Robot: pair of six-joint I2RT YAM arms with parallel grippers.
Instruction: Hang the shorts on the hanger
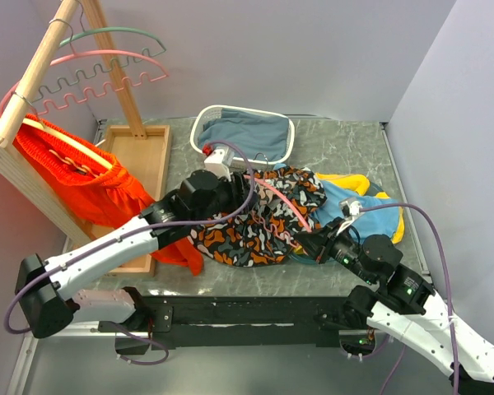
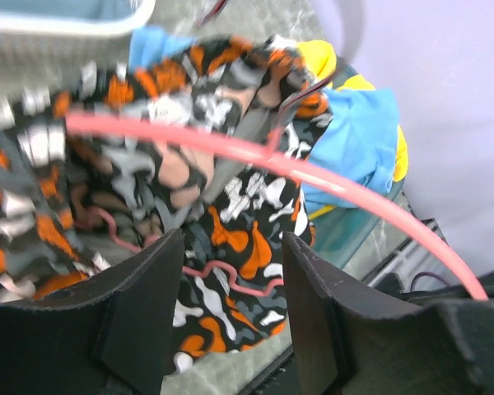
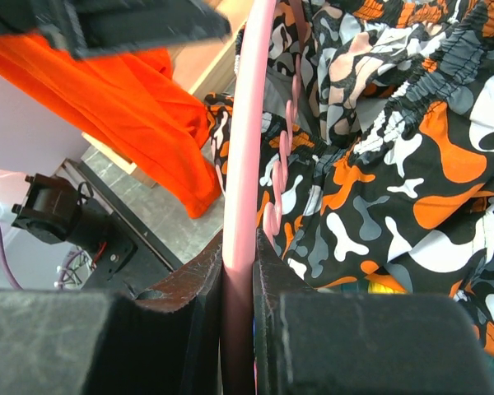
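While the right gripper (image 3: 239, 251) clamps the near end of the hanger (image 1: 284, 200), fingers closed flat on the pink bar, the left gripper (image 2: 235, 247) hangs over the shorts (image 1: 255, 226) with its fingers apart and nothing between them.

**Position.** The shorts hang on the hanger, held up above mid table (image 1: 346, 144), between the two arms. They sit just left of the blue and yellow clothes (image 1: 356, 197) and near of the basket (image 1: 199, 123). The hanger runs diagonally across them, from far left to near right, touching the fabric. Its wavy lower bar shows among the folds in the left wrist view.

**Step in hand (judged).** The left gripper moves to take the hanger over from the right gripper.

**Procedure.**
1. Bring the left gripper to the free end of the hanger.
2. Close on the bar.
3. Hold the right clamp firm and the hanger level, so the bar stays still for the left gripper.
4. Once the left gripper holds the hanger, open the right gripper.

**Caution.** The thin bar may twist in the clamp if it is pushed sideways. The orange garment (image 1: 82, 185) on the wooden rack (image 1: 33, 107) lies near the left arm's path.
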